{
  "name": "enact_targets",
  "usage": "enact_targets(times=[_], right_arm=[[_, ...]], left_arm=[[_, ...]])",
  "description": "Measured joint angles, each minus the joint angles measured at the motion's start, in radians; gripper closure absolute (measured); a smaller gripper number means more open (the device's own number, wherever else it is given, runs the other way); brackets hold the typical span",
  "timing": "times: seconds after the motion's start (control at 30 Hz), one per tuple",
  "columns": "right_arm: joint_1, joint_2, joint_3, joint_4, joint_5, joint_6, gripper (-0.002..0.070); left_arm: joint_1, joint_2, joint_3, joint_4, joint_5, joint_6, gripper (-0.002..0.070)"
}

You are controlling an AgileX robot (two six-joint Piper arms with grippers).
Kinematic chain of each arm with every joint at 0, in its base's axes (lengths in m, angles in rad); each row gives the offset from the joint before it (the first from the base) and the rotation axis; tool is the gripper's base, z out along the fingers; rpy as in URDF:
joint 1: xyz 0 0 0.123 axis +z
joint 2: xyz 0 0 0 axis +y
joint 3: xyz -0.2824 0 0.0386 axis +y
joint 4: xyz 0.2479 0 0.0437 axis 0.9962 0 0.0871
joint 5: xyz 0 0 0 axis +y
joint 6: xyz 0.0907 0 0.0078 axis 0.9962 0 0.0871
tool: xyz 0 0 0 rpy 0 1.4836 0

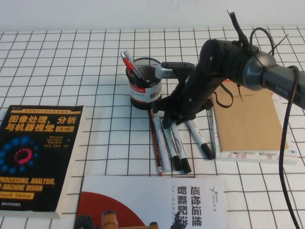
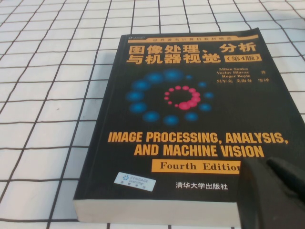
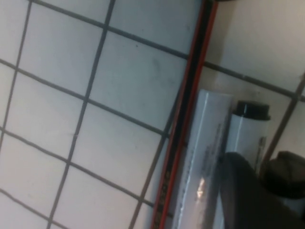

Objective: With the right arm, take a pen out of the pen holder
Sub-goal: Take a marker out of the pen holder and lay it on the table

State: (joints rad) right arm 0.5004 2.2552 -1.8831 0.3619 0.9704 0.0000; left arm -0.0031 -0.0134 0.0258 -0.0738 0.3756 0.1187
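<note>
**A:** Where is the right gripper?

**B:** The right gripper is down low at the worktop, on the far ends of several white markers. They lie side by side beneath it, black caps pointing toward the robot. A red pencil lies just beside them, on the gripper's left.

**A:** Is it gripping one of them?

**B:** I cannot tell. The right wrist view shows a marker barrel right under it and the pencil alongside, but not whether anything is pinched.

**A:** And the pen holder?

**B:** The black mesh pen holder stands upright just behind the right gripper, slightly to its left. A red and silver pen leans inside it, its top poking over the rim on the side away from the gripper.

**A:** What else is near that gripper?

**B:** A brown-covered book lies flat close on its right. A white booklet lies nearer the robot, well apart from it.

**A:** The left gripper?

**B:** The left gripper hangs over the near corner of a black book, titled Image Processing, Analysis, and Machine Vision. It is far from the pens. Whether it is spread or closed, I cannot tell.
</note>
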Motion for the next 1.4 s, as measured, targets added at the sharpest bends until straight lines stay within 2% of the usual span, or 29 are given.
enact_targets(times=[0.23,0.53,0.8,1.13,1.27,1.4], right_arm=[[-0.003,0.016,-0.001,0.032,-0.03,0.0,0.0562],[-0.003,0.023,-0.001,0.032,-0.054,0.0,0.0421],[-0.003,0.014,-0.005,0.022,-0.041,0.0,0.0398],[0.007,-0.167,-0.007,-0.058,0.027,0.006,0.0341],[0.046,-0.254,0.028,-0.106,0.051,0.021,0.038],[0.091,-0.399,0.159,-0.142,-0.012,0.025,0.0518]], left_arm=[[0.0,0.0,0.0,0.0,0.0,0.0,0.0679],[0.0,0.0,0.0,0.0,0.0,0.0,0.068],[0.0,0.0,0.0,0.0,0.0,0.0,0.0679],[0.0,0.0,0.0,0.0,0.0,0.0,0.068],[0.0,0.0,0.0,0.0,0.0,0.0,0.068],[0.0,0.0,0.0,0.0,0.0,0.0,0.0679]])
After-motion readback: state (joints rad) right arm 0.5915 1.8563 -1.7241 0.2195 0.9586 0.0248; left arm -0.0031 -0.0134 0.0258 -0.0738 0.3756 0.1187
